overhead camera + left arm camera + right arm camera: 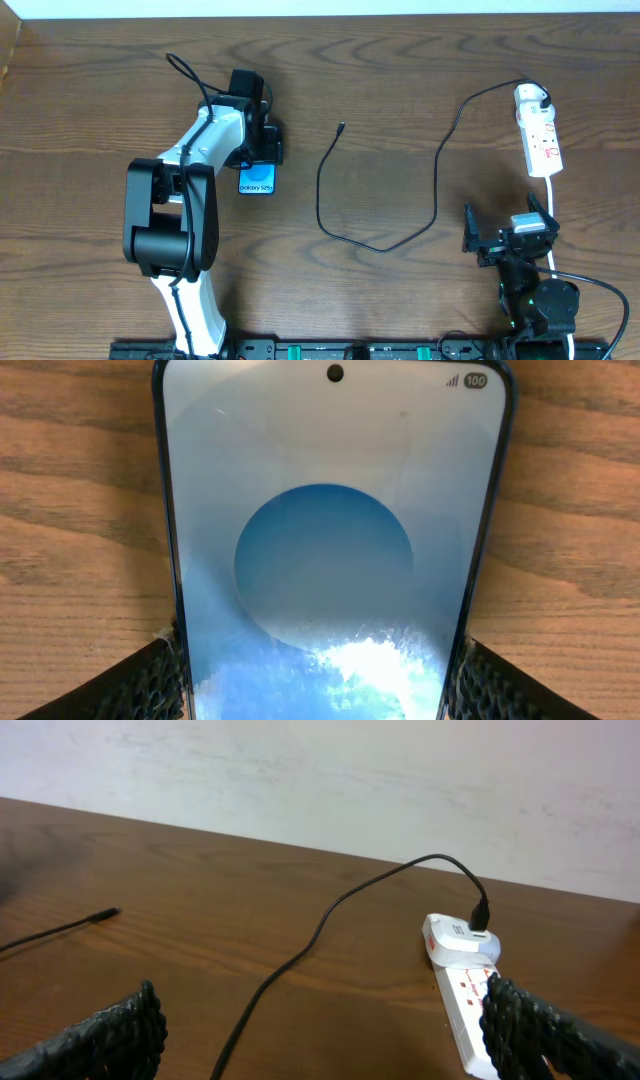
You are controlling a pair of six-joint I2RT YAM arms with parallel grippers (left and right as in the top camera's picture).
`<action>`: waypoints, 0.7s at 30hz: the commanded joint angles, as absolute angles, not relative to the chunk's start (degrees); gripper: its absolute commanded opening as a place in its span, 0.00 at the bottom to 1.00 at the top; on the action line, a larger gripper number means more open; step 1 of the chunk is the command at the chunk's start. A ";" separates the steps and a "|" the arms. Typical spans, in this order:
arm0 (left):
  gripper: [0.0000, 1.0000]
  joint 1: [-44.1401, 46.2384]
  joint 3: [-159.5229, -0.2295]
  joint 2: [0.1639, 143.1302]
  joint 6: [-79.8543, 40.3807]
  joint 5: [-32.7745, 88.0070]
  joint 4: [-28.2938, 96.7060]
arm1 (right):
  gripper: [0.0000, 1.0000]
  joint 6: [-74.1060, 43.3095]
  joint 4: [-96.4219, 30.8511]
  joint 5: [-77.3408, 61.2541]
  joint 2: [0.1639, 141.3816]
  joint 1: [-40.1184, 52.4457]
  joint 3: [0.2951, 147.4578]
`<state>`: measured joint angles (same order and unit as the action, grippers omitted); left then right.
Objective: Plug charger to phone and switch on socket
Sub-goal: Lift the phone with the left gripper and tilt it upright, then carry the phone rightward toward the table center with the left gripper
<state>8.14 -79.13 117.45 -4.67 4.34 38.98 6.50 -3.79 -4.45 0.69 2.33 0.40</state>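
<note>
on the left of the brown wooden table (80,100), the left gripper (261,158) is clamped on the slim smartphone with the bright blue lit screen (257,182), which lies flat; its black textured fingers (140,680) meet the two long edges. at centre the thin black charger cable (436,180) loops loose, its small connector tip (342,127) well apart from the phone. its white plug (533,97) sits in the narrow white power strip (545,148) at far right. near the strip's cord end, the right gripper (505,220) has its fingers spread wide apart.
</note>
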 commanded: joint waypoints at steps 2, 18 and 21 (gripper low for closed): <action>0.76 8.34 -79.64 117.64 -5.21 6.81 41.28 | 0.99 6.04 -4.01 -4.45 0.38 2.33 0.32; 0.76 8.34 -79.64 103.77 -5.26 11.42 44.73 | 0.99 6.04 -4.01 -4.45 0.38 2.35 0.32; 0.76 8.34 -79.64 103.61 -5.26 16.19 45.41 | 0.99 6.04 -4.01 -4.45 0.38 2.35 0.32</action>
<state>8.21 -79.09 104.36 -4.71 10.44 44.84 6.50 -3.79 -4.45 0.69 2.33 0.40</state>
